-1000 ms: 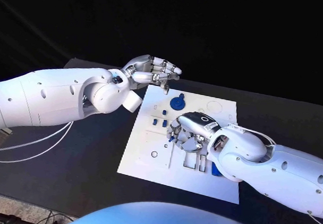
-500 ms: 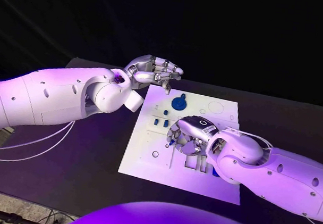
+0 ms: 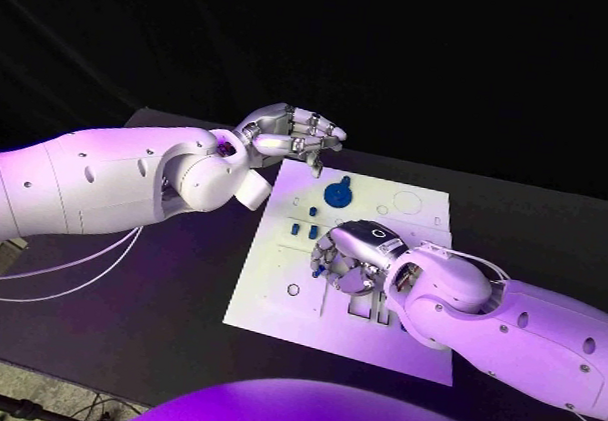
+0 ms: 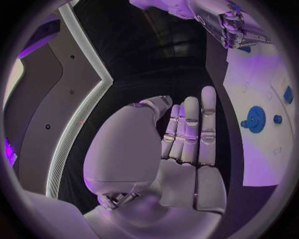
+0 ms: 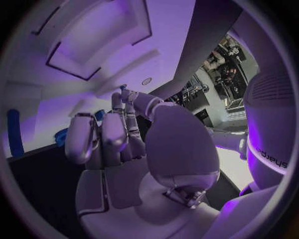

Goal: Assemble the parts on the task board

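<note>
The white task board (image 3: 274, 298) lies in the middle of the black table. My right hand (image 3: 358, 256) is above the board's middle, its curled fingertips (image 3: 331, 260) at a small blue part (image 3: 322, 266); a grip cannot be made out. In the right wrist view the right hand (image 5: 124, 149) has its fingers bent forward, with blue pieces (image 5: 62, 135) just beyond them. My left hand (image 3: 290, 134) hangs above the board's far left corner and holds nothing. In the left wrist view the left hand (image 4: 181, 149) shows a bare palm with straight fingers.
A round blue gear-like part (image 3: 338, 192) sits near the board's far edge, also seen as the blue gear (image 4: 255, 118) beside a small blue peg (image 4: 277, 119). Two small blue pegs (image 3: 299, 229) stand left of my right hand. Black table (image 3: 166, 288) surrounds the board.
My right hand has crept slightly towards the board's left and near side. The left hand has stayed in place.
</note>
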Controlling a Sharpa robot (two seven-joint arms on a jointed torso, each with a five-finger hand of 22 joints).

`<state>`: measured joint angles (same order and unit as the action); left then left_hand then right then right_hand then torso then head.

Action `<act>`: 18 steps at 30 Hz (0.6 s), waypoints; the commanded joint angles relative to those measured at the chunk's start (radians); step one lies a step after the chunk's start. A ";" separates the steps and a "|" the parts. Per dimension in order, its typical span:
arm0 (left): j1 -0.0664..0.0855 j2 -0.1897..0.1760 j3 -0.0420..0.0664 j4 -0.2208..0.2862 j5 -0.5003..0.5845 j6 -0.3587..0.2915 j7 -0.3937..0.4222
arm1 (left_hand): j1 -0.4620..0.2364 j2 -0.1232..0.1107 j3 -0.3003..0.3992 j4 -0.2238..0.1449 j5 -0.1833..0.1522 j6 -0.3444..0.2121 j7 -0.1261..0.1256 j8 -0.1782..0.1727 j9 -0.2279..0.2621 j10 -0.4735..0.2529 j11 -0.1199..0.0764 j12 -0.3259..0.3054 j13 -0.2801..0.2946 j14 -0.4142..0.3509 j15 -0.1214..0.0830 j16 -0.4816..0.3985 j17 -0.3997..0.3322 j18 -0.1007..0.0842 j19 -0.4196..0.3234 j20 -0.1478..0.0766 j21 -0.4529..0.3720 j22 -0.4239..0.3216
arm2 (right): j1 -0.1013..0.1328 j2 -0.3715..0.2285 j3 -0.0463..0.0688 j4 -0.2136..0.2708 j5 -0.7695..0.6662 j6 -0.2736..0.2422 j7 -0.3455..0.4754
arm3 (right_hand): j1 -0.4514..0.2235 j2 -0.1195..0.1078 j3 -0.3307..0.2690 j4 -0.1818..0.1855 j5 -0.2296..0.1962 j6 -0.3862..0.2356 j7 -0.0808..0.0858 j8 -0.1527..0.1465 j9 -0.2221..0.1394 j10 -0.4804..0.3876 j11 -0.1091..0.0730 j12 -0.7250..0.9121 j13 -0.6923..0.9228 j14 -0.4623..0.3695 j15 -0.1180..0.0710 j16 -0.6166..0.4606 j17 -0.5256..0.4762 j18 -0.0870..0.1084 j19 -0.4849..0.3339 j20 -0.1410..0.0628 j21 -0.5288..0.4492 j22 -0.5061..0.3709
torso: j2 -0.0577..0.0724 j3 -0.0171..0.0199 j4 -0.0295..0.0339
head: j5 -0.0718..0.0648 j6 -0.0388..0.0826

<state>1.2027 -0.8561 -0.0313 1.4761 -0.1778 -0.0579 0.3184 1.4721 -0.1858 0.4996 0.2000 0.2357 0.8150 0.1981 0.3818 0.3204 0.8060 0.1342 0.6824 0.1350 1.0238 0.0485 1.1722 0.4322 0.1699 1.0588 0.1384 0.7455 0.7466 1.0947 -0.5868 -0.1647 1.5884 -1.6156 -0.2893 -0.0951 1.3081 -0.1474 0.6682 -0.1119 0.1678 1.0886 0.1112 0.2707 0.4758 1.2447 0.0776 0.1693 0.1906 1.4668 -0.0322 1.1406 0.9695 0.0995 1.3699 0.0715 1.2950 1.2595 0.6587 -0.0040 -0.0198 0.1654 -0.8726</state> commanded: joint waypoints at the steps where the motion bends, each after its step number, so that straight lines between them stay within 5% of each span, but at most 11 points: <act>1: 0.000 0.001 0.001 0.001 0.003 0.017 0.003 | -0.010 0.001 0.008 0.000 -0.005 -0.008 0.000 0.003 0.002 -0.008 -0.001 -0.006 -0.001 0.002 0.006 -0.004 0.001 0.014 -0.002 0.003 0.006 0.001 | -0.002 0.002 0.000 0.002 -0.012 0.004 -0.006 | 0.000 0.007 0.004 0.000 0.005 -0.001 0.004 0.003 0.001 0.039 -0.036 0.002 0.001 -0.003 -0.004 -0.004 -0.001 -0.017 -0.002 -0.001 -0.004 -0.001 | 0.000 0.0004 -0.0006 | -0.001 0.000; 18: 0.000 0.001 0.001 0.001 0.003 0.022 0.000 | -0.012 0.000 0.009 -0.001 -0.005 -0.009 0.000 0.004 0.002 -0.010 -0.001 -0.008 -0.001 0.001 0.007 -0.004 0.001 0.014 -0.002 0.003 0.006 0.001 | -0.004 0.019 -0.001 -0.027 -0.023 0.049 -0.028 | -0.002 0.007 0.007 -0.002 0.003 -0.002 0.005 0.004 0.003 0.039 -0.035 0.002 0.003 -0.004 -0.003 -0.006 -0.006 -0.016 -0.004 -0.001 -0.007 -0.003 | 0.001 0.0013 0.0000 | 0.000 0.000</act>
<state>1.2027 -0.8564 -0.0312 1.4760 -0.1777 -0.0554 0.3149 1.4722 -0.1858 0.5023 0.1972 0.2357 0.8150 0.1981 0.3818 0.3214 0.8025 0.1305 0.6775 0.1351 1.0238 0.0485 1.1722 0.4320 0.1698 1.0588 0.1384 0.7455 0.7465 1.0931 -0.5684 -0.1636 1.5664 -1.6212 -0.2735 -0.1044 1.3081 -0.1475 0.6679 -0.1119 0.1676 1.0888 0.1112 0.2684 0.4789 1.2473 0.0769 0.1691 0.1939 1.4670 -0.0321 1.1406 0.9643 0.0996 1.3699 0.0715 1.2950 1.2578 0.6586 -0.0029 -0.0205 0.1651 -0.8726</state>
